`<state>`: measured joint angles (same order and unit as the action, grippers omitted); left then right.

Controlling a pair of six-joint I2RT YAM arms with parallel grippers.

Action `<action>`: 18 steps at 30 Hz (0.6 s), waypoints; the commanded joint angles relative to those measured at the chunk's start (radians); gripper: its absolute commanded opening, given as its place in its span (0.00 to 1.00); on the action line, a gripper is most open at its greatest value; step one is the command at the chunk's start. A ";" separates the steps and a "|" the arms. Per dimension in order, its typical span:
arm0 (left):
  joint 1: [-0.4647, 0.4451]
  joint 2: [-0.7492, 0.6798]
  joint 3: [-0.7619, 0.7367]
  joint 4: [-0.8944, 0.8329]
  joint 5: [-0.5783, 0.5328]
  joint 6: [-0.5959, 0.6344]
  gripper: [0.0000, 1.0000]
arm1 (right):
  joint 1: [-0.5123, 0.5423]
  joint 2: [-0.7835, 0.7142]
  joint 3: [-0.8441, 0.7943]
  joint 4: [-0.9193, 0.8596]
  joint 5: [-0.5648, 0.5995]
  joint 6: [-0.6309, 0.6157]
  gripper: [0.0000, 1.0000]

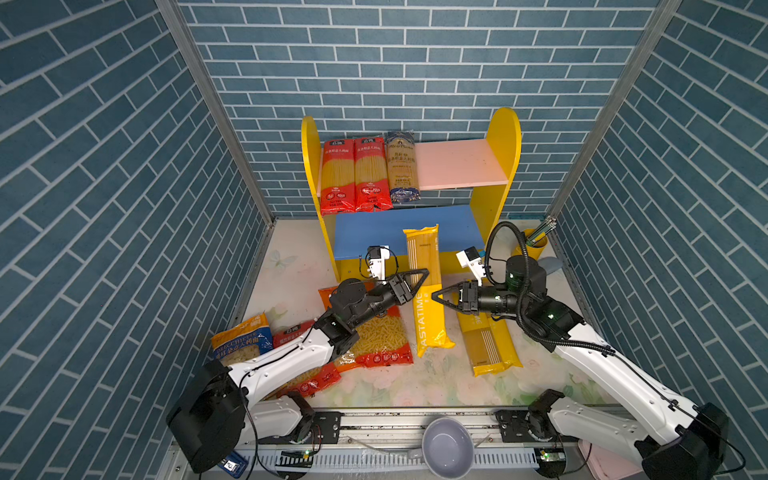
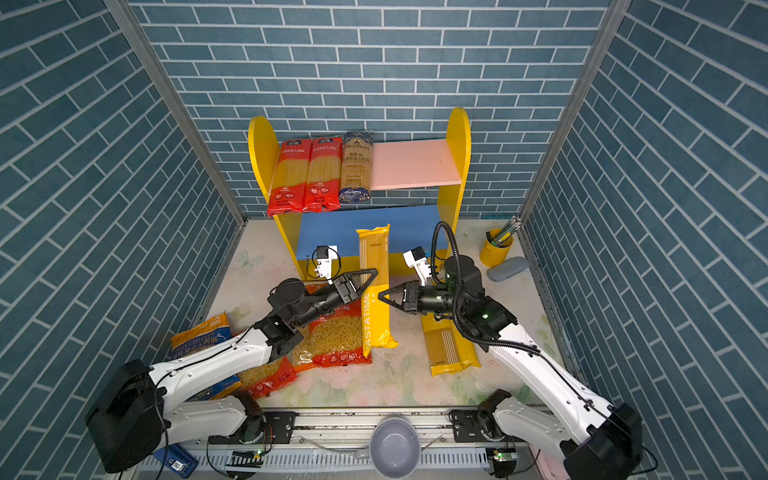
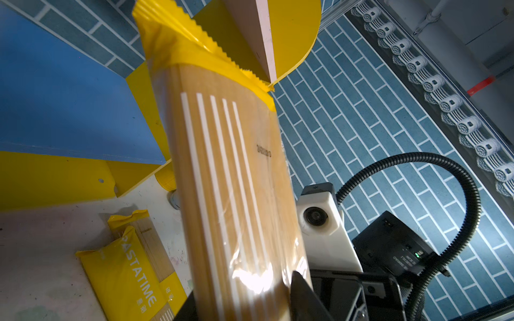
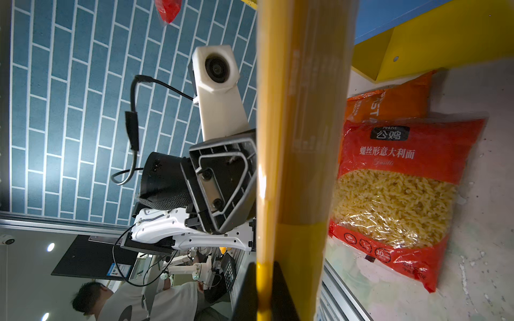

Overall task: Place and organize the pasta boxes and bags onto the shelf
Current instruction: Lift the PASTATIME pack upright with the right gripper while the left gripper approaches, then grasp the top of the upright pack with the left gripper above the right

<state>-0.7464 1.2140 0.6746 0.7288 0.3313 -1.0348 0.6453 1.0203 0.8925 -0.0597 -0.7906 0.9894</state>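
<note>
Long yellow plastic spaghetti pack upright mid-bench, before the yellow two-tier shelf. My right end effector clenched on its edge; left end effector around its other side, grip unclear. Keep it vertical, seat left firmly before right lets go.

My two top views look down from high over the near edge toward the far shelf, nearly identical. My left wrist camera sits close against the lifted yellow spaghetti pack, facing far-right. The right wrist camera faces left, sharing that pack.
</note>
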 commanded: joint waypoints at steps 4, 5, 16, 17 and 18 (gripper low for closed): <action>-0.040 -0.002 0.089 0.020 0.050 0.053 0.32 | -0.006 -0.072 -0.020 0.092 0.012 -0.027 0.00; -0.053 0.005 0.103 0.011 0.051 0.063 0.28 | -0.006 -0.078 -0.017 0.064 0.028 -0.041 0.01; -0.107 0.048 0.280 -0.130 0.069 0.152 0.06 | -0.004 -0.148 -0.023 -0.009 0.080 -0.116 0.18; -0.114 0.047 0.297 -0.148 0.069 0.169 0.04 | -0.005 -0.153 -0.023 -0.010 0.083 -0.119 0.19; -0.118 0.042 0.308 -0.157 0.068 0.179 0.02 | -0.004 -0.155 -0.021 -0.014 0.087 -0.122 0.20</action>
<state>-0.8276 1.2762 0.9066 0.5430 0.3412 -0.9184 0.6338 0.8825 0.8833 -0.1081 -0.7189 0.9154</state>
